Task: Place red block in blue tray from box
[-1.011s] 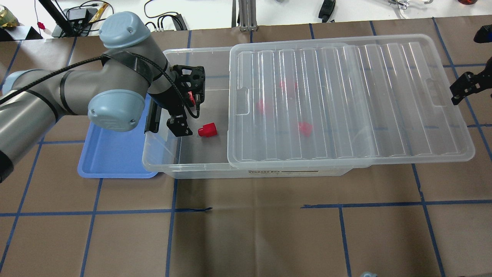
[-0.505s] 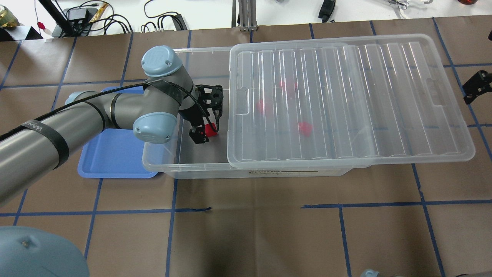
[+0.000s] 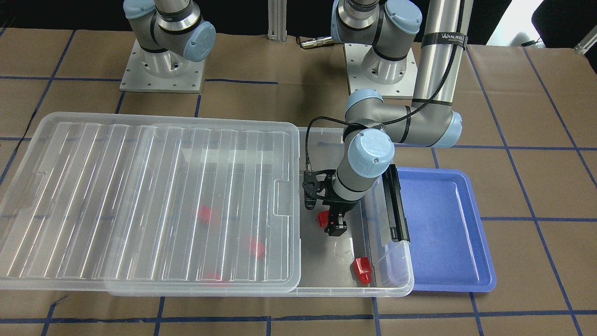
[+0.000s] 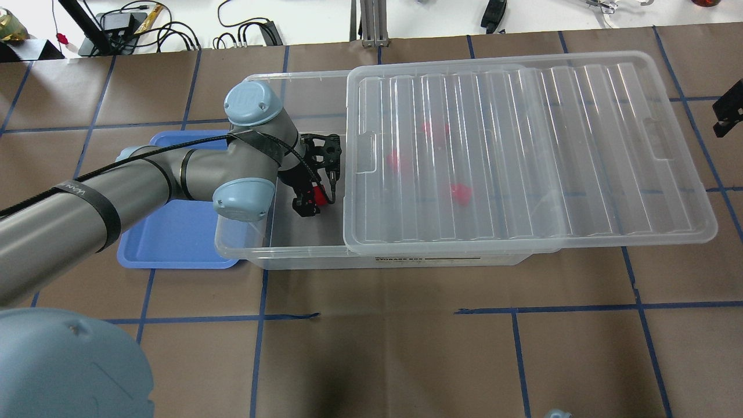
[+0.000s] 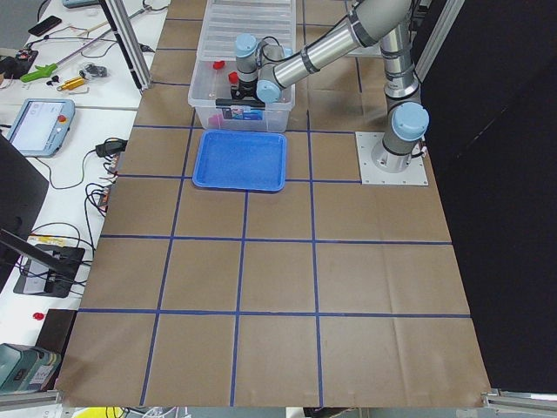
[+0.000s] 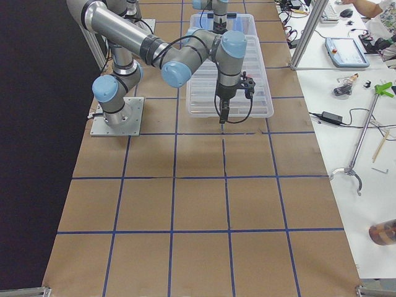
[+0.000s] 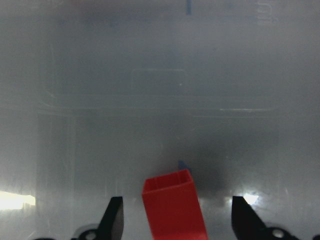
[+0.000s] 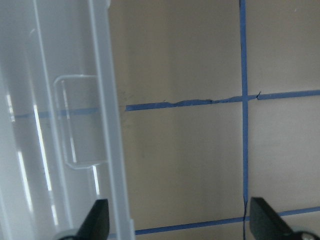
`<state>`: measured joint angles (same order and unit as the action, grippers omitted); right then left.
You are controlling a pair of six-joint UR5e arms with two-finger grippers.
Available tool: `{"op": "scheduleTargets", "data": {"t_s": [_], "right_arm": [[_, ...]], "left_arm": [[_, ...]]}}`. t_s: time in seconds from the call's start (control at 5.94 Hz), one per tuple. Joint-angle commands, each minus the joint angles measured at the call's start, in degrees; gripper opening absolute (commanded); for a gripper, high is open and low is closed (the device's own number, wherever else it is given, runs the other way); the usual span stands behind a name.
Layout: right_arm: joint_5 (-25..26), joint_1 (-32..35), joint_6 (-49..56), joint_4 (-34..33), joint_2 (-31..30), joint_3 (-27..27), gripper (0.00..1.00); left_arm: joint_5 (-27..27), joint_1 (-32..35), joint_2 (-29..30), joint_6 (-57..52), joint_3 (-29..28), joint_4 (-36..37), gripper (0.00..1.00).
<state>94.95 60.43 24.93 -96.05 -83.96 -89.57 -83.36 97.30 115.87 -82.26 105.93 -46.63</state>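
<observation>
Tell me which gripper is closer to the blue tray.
Left. The left gripper hangs inside the open end of the box, just beside the blue tray; the right gripper is beyond the far end of the lid.

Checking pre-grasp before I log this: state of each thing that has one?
Small red plastic block: in the box, not gripped.
Left gripper: open, straddling that block.
Clear plastic storage box: end by tray uncovered.
Ribbed clear lid: slid aside, covering most of box.
Flat blue plastic tray: holds no block.
Right gripper: open, empty.
</observation>
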Motion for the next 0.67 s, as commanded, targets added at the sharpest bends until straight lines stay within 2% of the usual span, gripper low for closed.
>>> {"op": "scheduleTargets", "data": {"t_s": [0.0,0.17,0.34,0.51], "right_arm": [[-1.6,7.5,-11.9,11.4,-2.5,5.7,1.00],[-4.2,10.9,-19.0,14.0,-4.2,6.3,1.00],[-5.2,15.3,-24.4,14.7,-5.3,6.3,1.00],[-5.3,20.5,-28.4,14.7,-5.4,6.2,1.00]], "left_arm": [[-0.4,0.0,-0.3,0.2,0.0,0.0,0.12],[-0.8,0.2,-2.0,0.3,-0.7,-2.3,0.00],[-4.5,0.2,-4.6,0.7,-1.2,-5.5,0.00],[-5.0,-0.3,-9.5,1.1,-3.0,-12.6,0.00]]}}
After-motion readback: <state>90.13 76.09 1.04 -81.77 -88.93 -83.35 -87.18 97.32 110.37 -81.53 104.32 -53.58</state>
